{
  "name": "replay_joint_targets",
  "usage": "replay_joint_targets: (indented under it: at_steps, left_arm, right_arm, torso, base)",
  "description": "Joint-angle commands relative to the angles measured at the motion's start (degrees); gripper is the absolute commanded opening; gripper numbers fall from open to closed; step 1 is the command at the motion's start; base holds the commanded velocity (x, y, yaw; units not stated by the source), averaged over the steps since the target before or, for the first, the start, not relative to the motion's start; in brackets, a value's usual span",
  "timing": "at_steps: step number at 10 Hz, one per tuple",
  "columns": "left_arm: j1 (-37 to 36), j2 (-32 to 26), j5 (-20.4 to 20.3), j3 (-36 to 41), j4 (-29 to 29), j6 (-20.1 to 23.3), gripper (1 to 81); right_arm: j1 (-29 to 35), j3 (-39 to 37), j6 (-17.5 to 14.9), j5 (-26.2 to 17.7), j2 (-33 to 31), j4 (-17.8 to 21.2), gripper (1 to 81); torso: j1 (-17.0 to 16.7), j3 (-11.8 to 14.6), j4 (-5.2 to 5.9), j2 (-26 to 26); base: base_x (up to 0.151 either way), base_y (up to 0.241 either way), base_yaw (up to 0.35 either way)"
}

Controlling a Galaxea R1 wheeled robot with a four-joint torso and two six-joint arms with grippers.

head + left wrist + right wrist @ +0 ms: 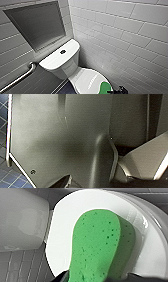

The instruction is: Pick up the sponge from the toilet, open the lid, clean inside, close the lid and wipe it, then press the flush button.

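Sponge (105,88), bright green, sits on or just over the closed white lid (85,78), at the lid's end farthest from the tank (58,60); actual contact is hard to make out. In the head view the frame edge cuts the sponge off. The right hand (121,89) is a dark shape just beside the sponge, farther from the tank, also mostly cut off. In the right wrist view the sponge's near end sits between dark fingers (62,276). It looks pinched there, though the fingertips are hidden by the sponge and the frame edge. The flush button (63,52) is small and dark, in the middle of the tank top. A grab bar (18,79) on the wall beside the tank is partly cut off. For the left hand (64,181) only a dark bit shows near blue floor tiles (5,176), and I cannot tell whether it is spread or pressed together.
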Motion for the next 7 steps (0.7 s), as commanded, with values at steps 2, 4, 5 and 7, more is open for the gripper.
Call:
replay_joint_targets:
  at_steps: [2, 4, 5, 7]
  left_arm:
    - [0.93, 0.03, 4.43, 0.19, 0.23, -0.08, 81.1]
    - [0.93, 0.20, 4.43, 0.19, 0.23, -0.08, 81.1]
    - [0.93, 0.21, 4.43, 0.19, 0.23, 0.01, 81.1]
    - [0.93, 0.21, 4.43, 0.19, 0.23, -0.08, 81.1]
  right_arm:
    - [8.69, -6.92, 3.21, -12.22, 2.89, 2.33, 81.1]
    - [10.10, -10.53, 4.62, -15.31, 4.83, 2.42, 81.1]
    - [10.71, -10.98, 4.80, -15.66, 5.01, 2.68, 81.1]
    - [11.77, -9.40, 4.80, -15.66, 5.10, 2.51, 81.1]
  torso:
    - [0.02, 0.00, 0.00, 0.00]
    - [0.02, -0.02, 0.00, 0.00]
    - [0.02, -0.02, 0.00, 0.00]
    - [0.02, -0.02, 0.00, 0.00]
  base:
    - [0.000, 0.000, 0.000]
    - [0.000, 0.000, 0.000]
    - [0.000, 0.000, 0.000]
    - [0.000, 0.000, 0.000]
